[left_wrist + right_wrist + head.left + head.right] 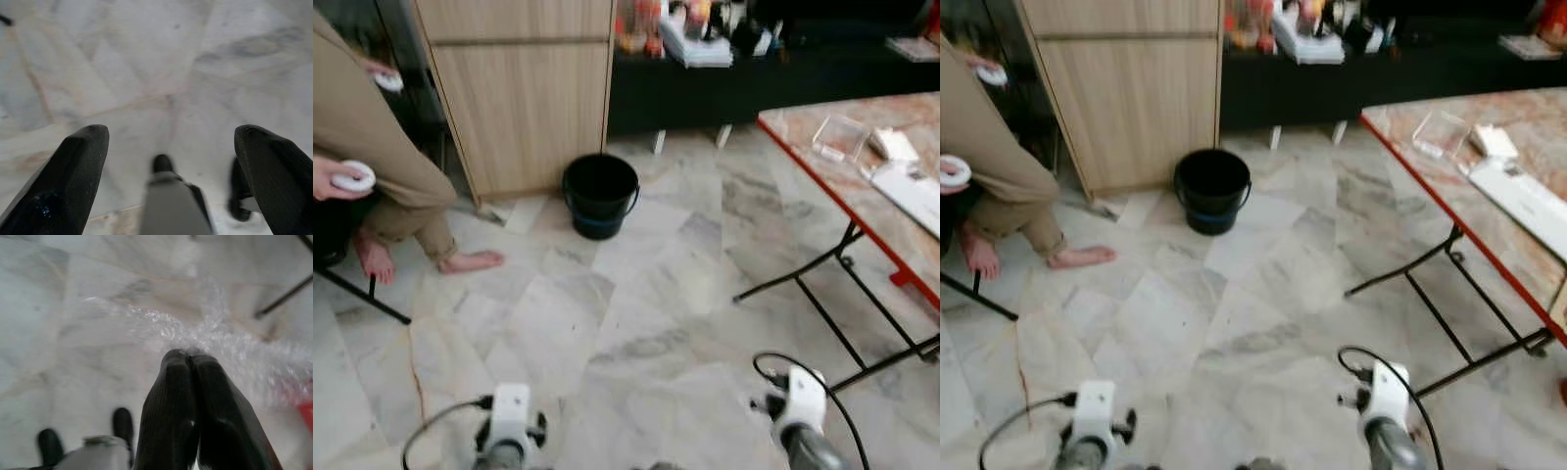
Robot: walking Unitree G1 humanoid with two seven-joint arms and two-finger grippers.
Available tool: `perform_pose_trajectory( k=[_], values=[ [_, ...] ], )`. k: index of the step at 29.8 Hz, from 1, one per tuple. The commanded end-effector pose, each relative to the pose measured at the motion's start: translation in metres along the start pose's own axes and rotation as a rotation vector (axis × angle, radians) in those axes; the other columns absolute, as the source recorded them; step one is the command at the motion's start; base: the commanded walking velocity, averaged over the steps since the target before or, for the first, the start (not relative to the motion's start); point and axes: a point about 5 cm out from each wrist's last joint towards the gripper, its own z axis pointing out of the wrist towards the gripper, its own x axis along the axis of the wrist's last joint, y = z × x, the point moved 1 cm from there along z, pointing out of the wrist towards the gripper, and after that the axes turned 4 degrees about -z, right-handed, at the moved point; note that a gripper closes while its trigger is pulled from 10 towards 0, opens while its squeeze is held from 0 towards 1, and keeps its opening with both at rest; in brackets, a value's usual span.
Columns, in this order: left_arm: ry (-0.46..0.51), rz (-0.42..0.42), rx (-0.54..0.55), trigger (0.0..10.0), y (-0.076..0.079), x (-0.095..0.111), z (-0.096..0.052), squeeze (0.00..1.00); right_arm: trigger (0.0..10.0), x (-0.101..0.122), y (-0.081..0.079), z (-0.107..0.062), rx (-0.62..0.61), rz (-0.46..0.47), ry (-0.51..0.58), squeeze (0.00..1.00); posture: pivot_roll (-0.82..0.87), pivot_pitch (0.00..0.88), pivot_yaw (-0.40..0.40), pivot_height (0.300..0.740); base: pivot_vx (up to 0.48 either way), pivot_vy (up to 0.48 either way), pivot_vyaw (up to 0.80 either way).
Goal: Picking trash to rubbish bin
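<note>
A sheet of bubble wrap (pixel 220 338) hangs pinched in the closed right end effector (pixel 190 363), low at the near right, carried for dumping. The black rubbish bin (pixel 599 194) stands far ahead by the wooden cabinet (pixel 524 88). The left end effector (pixel 171 147) gapes empty over the marble floor (pixel 636 323).

I am counting one black bucket (pixel 599 194) standing on the marble floor (pixel 636 323), and one wooden cabinet (pixel 524 88) behind it. I am seeing one tabletop (pixel 862 186) with a red edge, carrying one clear plastic box (pixel 839 137) and two white items (pixel 913 186) beside it. One person (pixel 372 166) is sitting nearby, showing two bare feet and holding two white controllers (pixel 354 177). I am carrying two pincers: my left pincer (pixel 171 147) with its two fingers spread, and my right pincer (pixel 190 363) pinching one piece of bubble wrap (pixel 234 352).
</note>
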Motion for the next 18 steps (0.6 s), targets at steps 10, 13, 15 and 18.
perform_pose_trajectory(
  k=[10, 13, 15, 18],
  values=[
    [-0.033, 0.020, 0.010, 10.0, -0.0079, -0.0084, -0.0021, 0.00, 10.0, -0.0010, 0.0066, -0.0011, -0.028, -0.007, -0.002, 0.00, 0.00, 0.146, -0.150, 0.740, 0.387, 0.000, 0.79],
    [-0.033, 0.019, 0.010, 10.0, -0.0073, -0.0082, -0.0020, 0.00, 10.0, -0.0015, 0.0058, -0.0011, -0.021, -0.007, -0.006, 0.00, 0.01, 0.150, -0.155, 0.740, 0.386, 0.000, 0.80],
    [-0.032, 0.014, 0.013, 10.0, -0.0077, -0.0074, -0.0016, 0.00, 10.0, -0.0001, 0.0052, -0.0004, -0.024, 0.015, -0.007, 0.00, 0.01, 0.155, -0.157, 0.740, 0.386, 0.000, 0.00],
    [-0.031, 0.012, 0.015, 10.0, -0.0082, -0.0068, -0.0014, 0.00, 10.0, 0.0014, 0.0038, 0.0001, -0.018, 0.023, -0.004, 0.00, 0.01, 0.157, -0.157, 0.740, 0.384, 0.000, 0.00]
  ],
)
